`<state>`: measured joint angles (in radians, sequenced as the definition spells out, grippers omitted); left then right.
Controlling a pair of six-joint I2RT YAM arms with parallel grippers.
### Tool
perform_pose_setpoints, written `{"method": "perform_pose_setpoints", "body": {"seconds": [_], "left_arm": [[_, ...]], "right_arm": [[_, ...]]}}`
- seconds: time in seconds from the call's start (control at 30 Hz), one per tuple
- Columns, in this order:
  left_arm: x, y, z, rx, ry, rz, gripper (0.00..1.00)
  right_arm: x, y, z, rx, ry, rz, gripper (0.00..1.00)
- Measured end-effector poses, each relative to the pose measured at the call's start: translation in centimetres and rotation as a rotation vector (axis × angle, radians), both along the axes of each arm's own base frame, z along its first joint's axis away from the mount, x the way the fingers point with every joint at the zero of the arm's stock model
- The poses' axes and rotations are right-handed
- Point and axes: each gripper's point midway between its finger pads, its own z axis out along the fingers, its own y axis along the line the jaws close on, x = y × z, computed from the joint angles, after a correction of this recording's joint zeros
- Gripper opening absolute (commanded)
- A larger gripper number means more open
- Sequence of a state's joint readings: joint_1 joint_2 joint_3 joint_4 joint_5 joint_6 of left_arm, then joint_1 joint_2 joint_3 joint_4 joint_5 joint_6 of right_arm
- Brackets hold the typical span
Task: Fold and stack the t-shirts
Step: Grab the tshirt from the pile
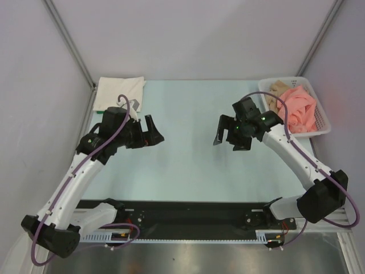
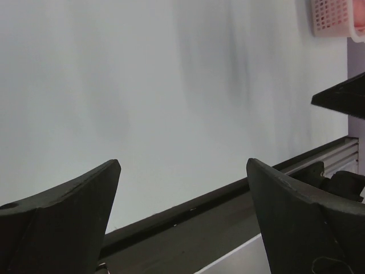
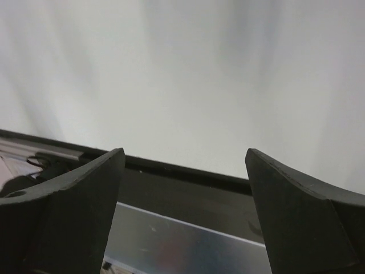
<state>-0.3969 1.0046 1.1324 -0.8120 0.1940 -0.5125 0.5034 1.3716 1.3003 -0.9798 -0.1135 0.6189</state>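
My left gripper (image 1: 153,135) and my right gripper (image 1: 226,136), both spread wide and holding nothing, hang above the middle of the pale blue-green table (image 1: 188,171), tips facing each other and well apart. Far left corner: the cream-white t-shirt (image 1: 118,91), lying flat in a rough square. Far right corner: a white mesh basket (image 1: 320,130) containing the crumpled salmon-pink t-shirt (image 1: 299,111) and, behind it, the tan-beige t-shirt (image 1: 278,90). Grey panel walls (image 1: 188,40) enclose three sides; a black rail (image 1: 188,208) edges the near side.
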Motion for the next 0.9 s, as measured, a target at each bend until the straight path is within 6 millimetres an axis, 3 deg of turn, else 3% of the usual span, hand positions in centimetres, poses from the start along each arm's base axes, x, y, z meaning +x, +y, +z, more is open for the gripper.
{"method": "perform_pose_setpoints", "body": {"seconds": [0.07, 0.13, 0.27, 0.4, 0.5, 0.57, 0.67, 0.73, 0.9], "left_arm": [[0.4, -0.1, -0.5, 0.014, 0.013, -0.008, 1.00], [0.5, -0.1, -0.7, 0.025, 0.014, -0.015, 1.00], [0.5, 0.1, -0.4, 0.042, -0.011, -0.030, 1.00], [0.0, 0.4, 0.1, 0.060, -0.050, -0.049, 1.00], [-0.4, 0.5, 0.8, 0.068, -0.090, -0.068, 1.00], [-0.8, 0.7, 1.0, 0.077, -0.111, -0.076, 1.00], [-1.4, 1.1, 0.8, 0.100, -0.126, -0.085, 1.00], [-1.5, 1.4, 0.6, 0.118, -0.127, -0.086, 1.00], [-1.8, 1.6, -0.3, 0.167, -0.126, -0.107, 1.00]], "right_arm": [[1.1, -1.1, 0.3, 0.030, 0.000, -0.039, 0.91], [2.7, -2.5, 0.7, 0.056, -0.001, -0.095, 0.80], [8.9, -7.1, 3.2, 0.088, -0.088, -0.277, 0.72], [15.4, -13.7, 6.7, 0.072, -0.244, -0.480, 0.66], [18.5, -20.7, 8.6, -0.016, -0.338, -0.647, 0.76], [20.0, -25.0, 8.9, -0.088, -0.362, -0.732, 0.78], [21.9, -29.9, 7.5, -0.198, -0.329, -0.804, 0.78], [22.2, -31.6, 5.4, -0.264, -0.258, -0.820, 0.77], [19.9, -31.2, 0.1, -0.335, -0.050, -0.745, 0.76]]}}
